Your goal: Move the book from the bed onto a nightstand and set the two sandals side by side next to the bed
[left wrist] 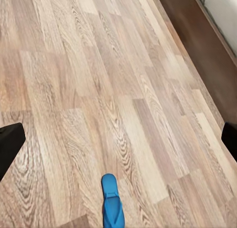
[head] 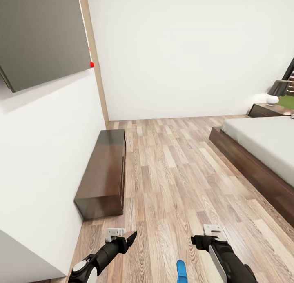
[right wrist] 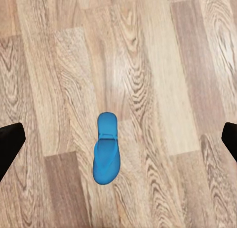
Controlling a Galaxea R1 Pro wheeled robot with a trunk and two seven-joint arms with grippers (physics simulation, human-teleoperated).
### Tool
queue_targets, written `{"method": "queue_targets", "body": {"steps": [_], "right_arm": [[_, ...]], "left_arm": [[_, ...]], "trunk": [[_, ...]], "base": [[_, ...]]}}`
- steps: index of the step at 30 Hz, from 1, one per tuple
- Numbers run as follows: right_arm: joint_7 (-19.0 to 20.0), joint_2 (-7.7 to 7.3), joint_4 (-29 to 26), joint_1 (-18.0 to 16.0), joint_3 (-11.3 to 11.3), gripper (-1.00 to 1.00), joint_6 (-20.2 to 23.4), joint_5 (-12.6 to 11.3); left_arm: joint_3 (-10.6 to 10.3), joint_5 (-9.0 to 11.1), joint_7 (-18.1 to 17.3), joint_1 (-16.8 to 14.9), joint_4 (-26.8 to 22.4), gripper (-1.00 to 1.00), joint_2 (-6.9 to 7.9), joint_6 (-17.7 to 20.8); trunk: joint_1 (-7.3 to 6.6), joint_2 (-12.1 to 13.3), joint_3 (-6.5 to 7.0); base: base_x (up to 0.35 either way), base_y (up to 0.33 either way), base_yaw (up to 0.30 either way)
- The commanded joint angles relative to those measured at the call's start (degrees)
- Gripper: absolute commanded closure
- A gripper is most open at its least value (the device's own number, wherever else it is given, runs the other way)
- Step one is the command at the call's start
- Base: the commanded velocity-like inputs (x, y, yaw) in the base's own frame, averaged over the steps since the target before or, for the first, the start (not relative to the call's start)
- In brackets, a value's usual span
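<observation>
One blue sandal (right wrist: 105, 151) lies flat on the wood-plank floor (head: 171, 172), sole down, its narrow heel end rounded and its toe end wider; a strap of the same bright blue forks from near the toe back toward the sides; nothing touches it. In the head view its tip (head: 181, 270) shows at the lower edge, between the two arms, well apart from the bed (head: 265, 146); the left wrist view catches it too (left wrist: 111, 203), on bare planks with the bed's dark base running along one edge.

The left gripper (head: 122, 235) hangs above the floor with nothing between its fingers; in its wrist view the dark fingertips (left wrist: 11, 144) sit at opposite edges of the picture, so the jaws are spread wide. The right gripper (head: 206, 236) is likewise spread and empty, its fingertips (right wrist: 10, 141) far apart with the sandal on the floor between and beyond them.

The bed is low, an off-white mattress on a dark brown platform; past its far end a nightstand (head: 267, 110) carries a lamp (head: 277, 92) with a dark shade. A long low dark dresser (head: 104, 172) stands against the white wall at the left, below a dark wall panel (head: 41, 34).
</observation>
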Motion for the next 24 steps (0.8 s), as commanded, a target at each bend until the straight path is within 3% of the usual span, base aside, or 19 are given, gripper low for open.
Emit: {"method": "queue_targets", "body": {"steps": [1,14,16,20,24], "right_arm": [[0.06,0.01,-0.08,-0.04,-0.02,-1.0,0.32,-0.09],[0.25,0.42,-0.04,-0.08,0.19,-1.0,-0.1,-0.51],[0.35,1.03,0.31,0.09,0.21,-1.0,-0.76,-0.49],[0.4,0.91,0.25,0.09,0.26,-1.0,-1.02,-0.52],[0.44,0.89,0.23,0.09,0.27,-1.0,-1.0,-0.52]], "left_arm": [[0.04,0.61,-0.16,-0.02,-0.05,-1.0,-0.01,0.54],[0.04,0.72,-0.17,-0.02,0.42,-1.0,0.0,0.72],[-0.61,0.06,0.48,-0.14,1.03,-1.0,-0.66,0.07],[-0.75,-1.11,1.72,-0.17,0.7,-1.0,-0.54,-1.22],[-0.75,-0.93,1.55,-0.19,-0.14,-1.0,-0.47,-2.5]], "trunk": [[0.22,-0.44,-0.24],[3.08,-5.66,-2.57],[3.07,-5.64,-2.56],[3.07,-5.64,-2.56],[3.95,-7.25,-3.28]], "base": [[0.0,0.0,0.0],[0.0,0.0,0.0],[0.0,0.0,0.0],[0.0,0.0,0.0],[0.0,0.0,0.0]]}}
